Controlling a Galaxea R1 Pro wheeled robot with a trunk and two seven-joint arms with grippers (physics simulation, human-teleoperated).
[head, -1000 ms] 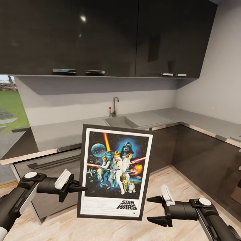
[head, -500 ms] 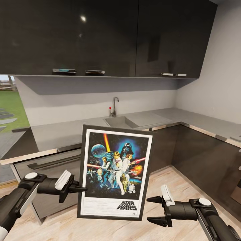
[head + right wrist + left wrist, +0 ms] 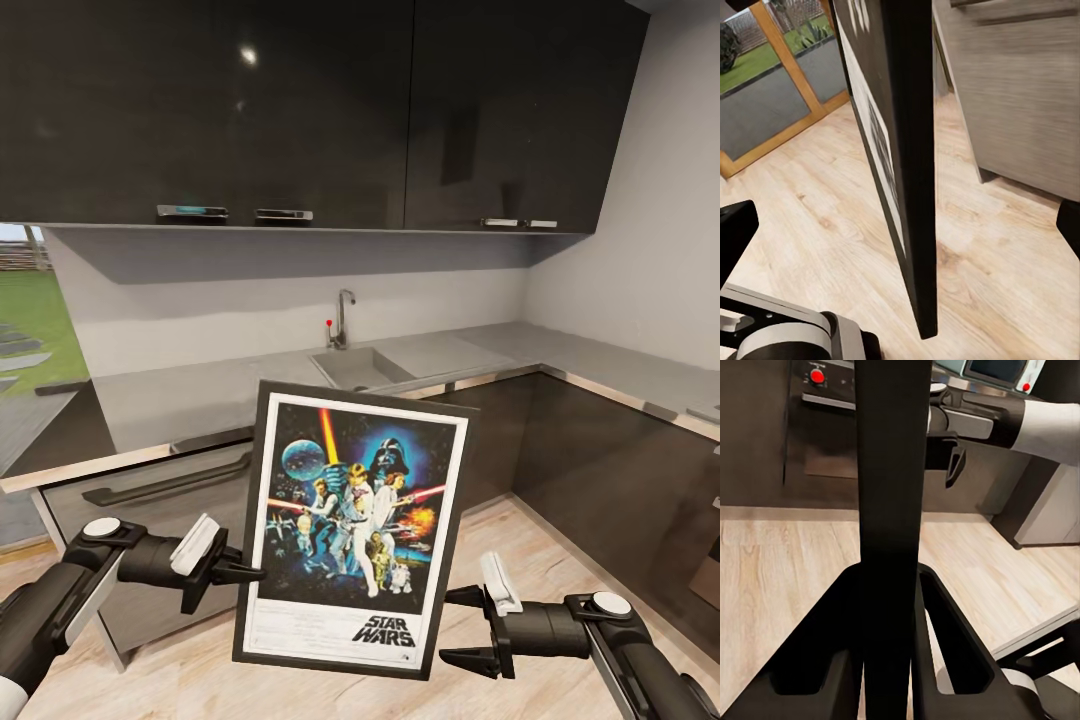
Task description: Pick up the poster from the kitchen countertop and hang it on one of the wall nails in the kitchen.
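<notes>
Left wrist view, poster [image 3: 891,510] clamped between jaws

Counter [image 3: 200,395]: grey, L-shaped, with a shiny metal front edge, running beyond both grippers and turning along the wall past the right gripper [image 3: 462,628]. An inset sink [image 3: 358,366] with a tap [image 3: 343,318] sits in it, farther off than the left gripper [image 3: 250,572]. Wood-plank floor [image 3: 560,560] lies beneath both grippers.
</notes>
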